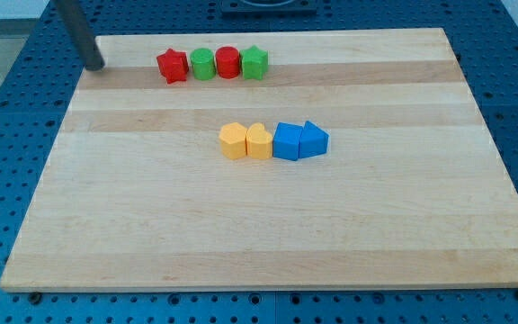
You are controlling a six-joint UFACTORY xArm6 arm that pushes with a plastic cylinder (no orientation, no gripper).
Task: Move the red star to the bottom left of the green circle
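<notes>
The red star lies near the view's top on the wooden board, at the left end of a row. The green circle touches it on its right. A red circle and a green star continue the row to the right. My tip rests at the board's top left corner, well to the left of the red star and apart from every block.
A yellow hexagon, a yellow heart, a blue block and a blue triangle-like block form a row at the board's middle. Blue perforated table surrounds the board.
</notes>
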